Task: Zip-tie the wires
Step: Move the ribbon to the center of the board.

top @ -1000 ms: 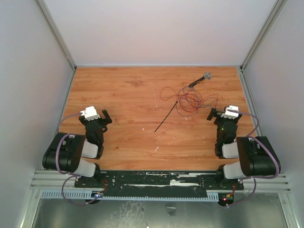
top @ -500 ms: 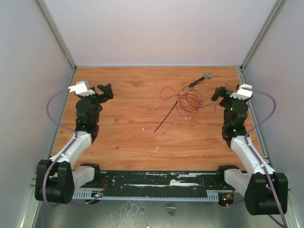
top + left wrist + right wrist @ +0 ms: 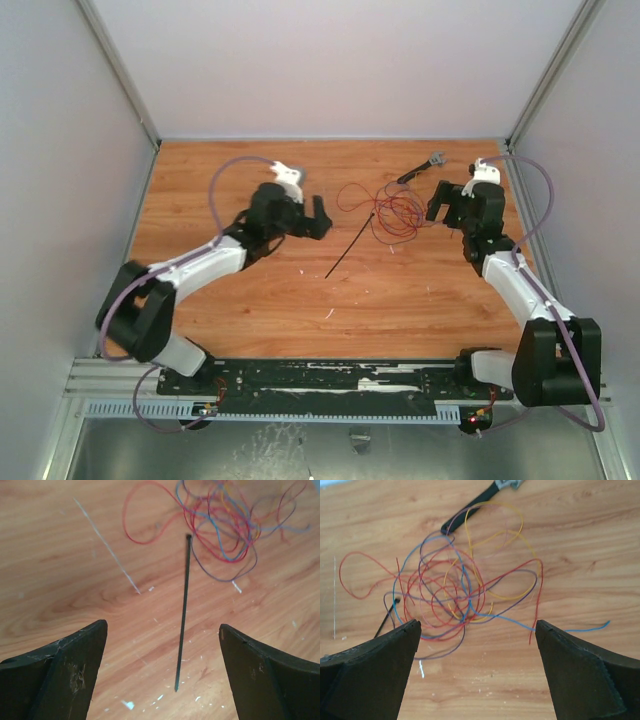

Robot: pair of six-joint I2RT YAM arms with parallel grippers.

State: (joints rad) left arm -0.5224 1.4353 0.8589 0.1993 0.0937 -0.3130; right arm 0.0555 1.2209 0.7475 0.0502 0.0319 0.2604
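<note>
The wires [image 3: 462, 600] lie tangled in the upper right of the overhead view; the zip tie [image 3: 183, 612] lies flat just left of them, its head at the tangle's edge. Both the left gripper [image 3: 318, 218] and the right gripper [image 3: 437, 203] gape wide, holding nothing. Risk: the thin, flat strip may slip out of a pinch, and loose strands may escape the bundle.

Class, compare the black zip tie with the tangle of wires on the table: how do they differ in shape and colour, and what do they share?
Shape: the zip tie is one straight strip; the wires are many strands looped in a loose tangle. Colour: the zip tie is black; the wires are mostly red, with blue, yellow and purple. Shared: both are thin and lie ungripped on the table.
</note>
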